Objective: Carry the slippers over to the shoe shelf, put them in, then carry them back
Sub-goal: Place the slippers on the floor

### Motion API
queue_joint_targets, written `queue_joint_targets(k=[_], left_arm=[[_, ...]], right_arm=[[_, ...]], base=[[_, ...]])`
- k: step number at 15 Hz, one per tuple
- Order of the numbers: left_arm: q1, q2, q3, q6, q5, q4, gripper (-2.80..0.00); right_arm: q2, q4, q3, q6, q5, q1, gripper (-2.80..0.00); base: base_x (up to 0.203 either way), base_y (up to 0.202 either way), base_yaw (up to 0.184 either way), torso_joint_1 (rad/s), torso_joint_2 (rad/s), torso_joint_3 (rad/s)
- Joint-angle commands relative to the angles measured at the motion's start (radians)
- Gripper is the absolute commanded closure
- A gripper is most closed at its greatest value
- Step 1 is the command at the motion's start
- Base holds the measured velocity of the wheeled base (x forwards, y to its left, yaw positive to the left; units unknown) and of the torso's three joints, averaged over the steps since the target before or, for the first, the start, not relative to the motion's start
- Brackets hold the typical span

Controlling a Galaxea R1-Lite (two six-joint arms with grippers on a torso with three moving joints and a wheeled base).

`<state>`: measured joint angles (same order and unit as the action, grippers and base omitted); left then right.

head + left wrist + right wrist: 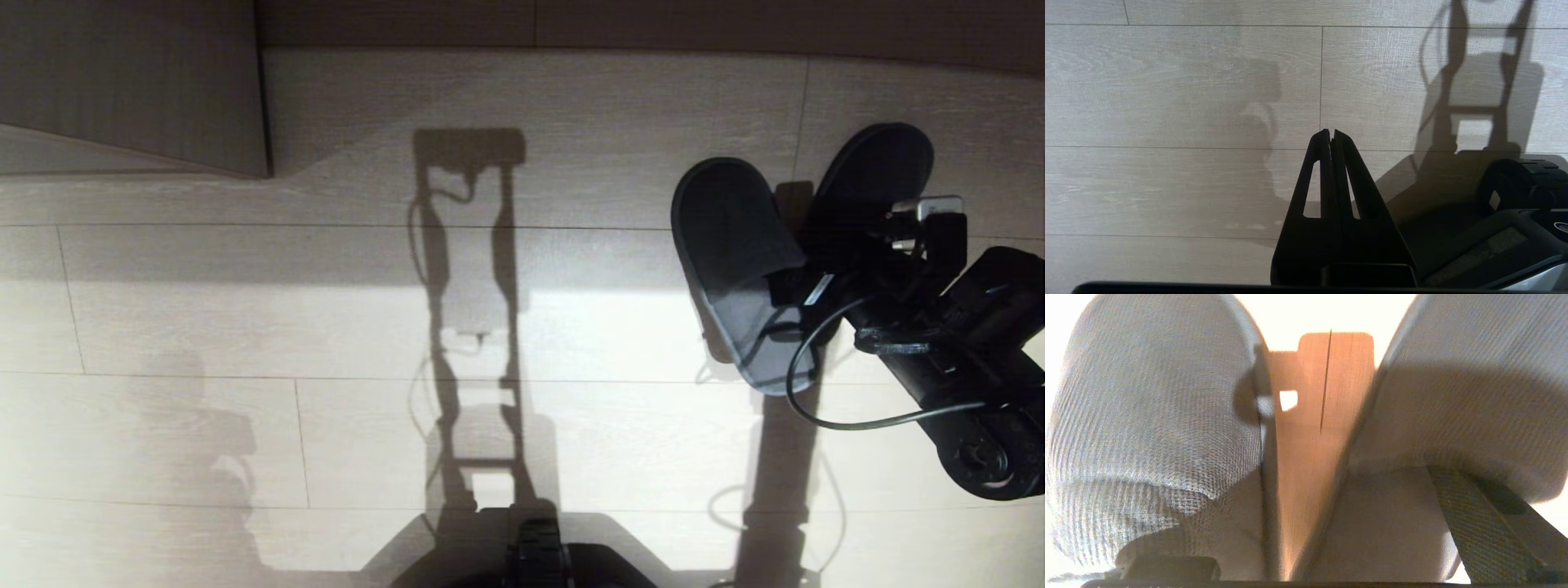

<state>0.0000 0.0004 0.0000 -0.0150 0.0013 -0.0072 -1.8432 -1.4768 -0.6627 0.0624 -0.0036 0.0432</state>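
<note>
Slippers (735, 269) lying side by side on the pale floor (245, 327), toes splayed apart. Right end effector (804, 282) low over their heels, fingers (1478, 522) spread, one inside each slipper, gripping nothing. Left end effector (1332, 136) pressed closed, empty, well apart from the slippers.

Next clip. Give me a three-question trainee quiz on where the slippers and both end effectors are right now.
1. True or false: the slippers lie side by side on the floor.
2. Which arm reaches down to the slippers? A. left B. right C. neither
3. Fill in: the left end effector hangs over bare floor with its jaws ____.

Key: 1 true. 2 B, the right end effector is at the slippers, jaws spread. 3 shut.
</note>
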Motion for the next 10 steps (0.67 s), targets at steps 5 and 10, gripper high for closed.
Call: queue_joint_targets(k=[5, 10], left_arm=[[0.002, -0.002, 0.0, 0.0, 0.0, 0.0, 0.0], [0.0, -0.001, 0.0, 0.001, 0.0, 0.0, 0.0]], right_arm=[[0.032, -0.019, 0.168, 0.024, 0.005, 0.023, -2.8], [0.034, -0.014, 0.255, 0.09, 0.005, 0.024, -2.8]], base=[[0.0, 0.0, 0.0, 0.0, 0.0, 0.0], [0.0, 0.0, 0.0, 0.0, 0.0, 0.0]])
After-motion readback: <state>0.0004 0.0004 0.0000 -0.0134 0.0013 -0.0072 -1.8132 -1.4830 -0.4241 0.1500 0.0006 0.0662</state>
